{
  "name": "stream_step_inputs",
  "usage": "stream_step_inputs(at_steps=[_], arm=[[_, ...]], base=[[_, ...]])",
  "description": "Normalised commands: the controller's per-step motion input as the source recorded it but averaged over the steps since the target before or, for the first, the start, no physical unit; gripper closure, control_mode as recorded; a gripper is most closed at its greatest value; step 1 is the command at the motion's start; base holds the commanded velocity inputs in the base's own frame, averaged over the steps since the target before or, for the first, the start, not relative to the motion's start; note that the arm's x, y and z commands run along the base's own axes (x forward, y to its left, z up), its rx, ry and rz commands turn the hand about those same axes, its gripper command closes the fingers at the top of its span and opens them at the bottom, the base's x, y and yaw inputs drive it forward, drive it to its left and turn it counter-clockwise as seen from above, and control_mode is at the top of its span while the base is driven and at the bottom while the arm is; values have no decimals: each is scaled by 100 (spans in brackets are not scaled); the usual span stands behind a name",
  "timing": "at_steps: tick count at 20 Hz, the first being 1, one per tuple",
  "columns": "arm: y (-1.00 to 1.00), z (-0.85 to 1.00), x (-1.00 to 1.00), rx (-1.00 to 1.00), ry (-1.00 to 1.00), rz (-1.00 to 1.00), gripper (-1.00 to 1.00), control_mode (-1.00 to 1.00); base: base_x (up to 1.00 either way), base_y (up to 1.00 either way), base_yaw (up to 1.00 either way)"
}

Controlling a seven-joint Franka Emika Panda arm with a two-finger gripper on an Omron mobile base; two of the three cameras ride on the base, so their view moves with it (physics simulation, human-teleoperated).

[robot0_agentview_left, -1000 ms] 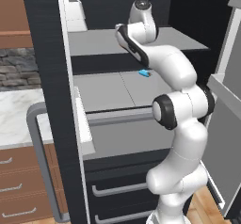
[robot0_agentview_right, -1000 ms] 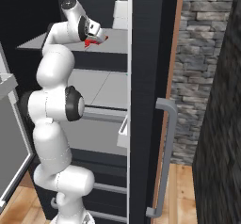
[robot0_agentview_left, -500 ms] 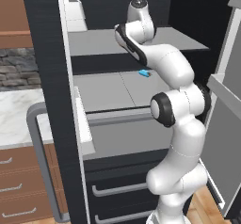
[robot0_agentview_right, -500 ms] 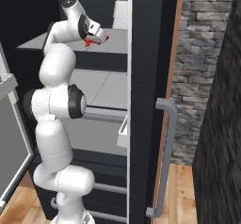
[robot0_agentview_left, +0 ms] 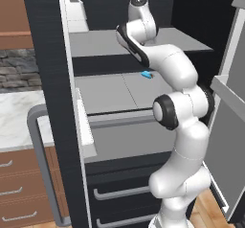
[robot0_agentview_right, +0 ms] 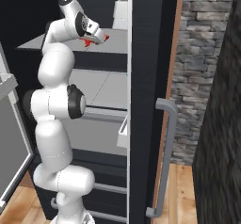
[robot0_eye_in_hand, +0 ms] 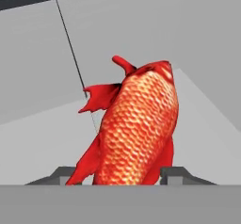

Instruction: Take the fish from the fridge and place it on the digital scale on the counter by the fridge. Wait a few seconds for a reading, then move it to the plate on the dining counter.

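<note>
Your white arm's two-finger gripper (robot0_eye_in_hand: pixel 117 173) sits over the upper pale grey shelf (robot0_agentview_left: pixel 100 42) of the tall black fridge (robot0_agentview_right: pixel 146 53). In the hand view its two dark grey finger tips (robot0_eye_in_hand: pixel 175 175) stand either side of the small red-orange fish (robot0_eye_in_hand: pixel 134 129), narrowed in against its flanks; you cannot quite see the contact itself, because the band along the bottom cuts the tips off, but the fish rises straight up from between them. In the right base view a scrap of red (robot0_agentview_right: pixel 87 41) shows just under the hand, right above that same shelf.

No writing, brand or label can be read anywhere in these pictures.

The fish is glossy and finely scaled, orange on the body and deepening to plain red on the ragged, pointed fins. The shelf beneath it is flat, matt and featureless, crossed by one thin dark seam. One shelf down lies a small bright-blue item (robot0_agentview_left: pixel 147 74) on a similar smooth grey sheet. A white boxy bin (robot0_agentview_left: pixel 76 14) sits on the open door, and a long grey bar handle (robot0_agentview_right: pixel 164 159) with rounded corners runs down the door's edge. To your left, the narrow white grey-veined marble counter (robot0_agentview_left: pixel 14 121) tops brown wooden drawers (robot0_agentview_left: pixel 19 188) with slim silver handles; rough grey stone (robot0_agentview_right: pixel 197 68) lines the wall.
</note>
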Motion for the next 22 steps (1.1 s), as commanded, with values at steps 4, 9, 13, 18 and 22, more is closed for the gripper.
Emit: stream_step_inputs(at_steps=[4, 9, 13, 18, 22], arm=[[-4, 2, -72, 4, -8, -1, 100, -100], [-2, 17, -100, 8, -20, 0, 100, -100], [-6, 3, -100, 8, -17, 0, 100, -100], [-12, 0, -100, 4, -14, 0, 100, -100], [-22, 0, -100, 1, -2, 0, 100, -100]], base=[[0, 0, 0], [0, 0, 0], [0, 0, 0], [0, 0, 0], [0, 0, 0]])
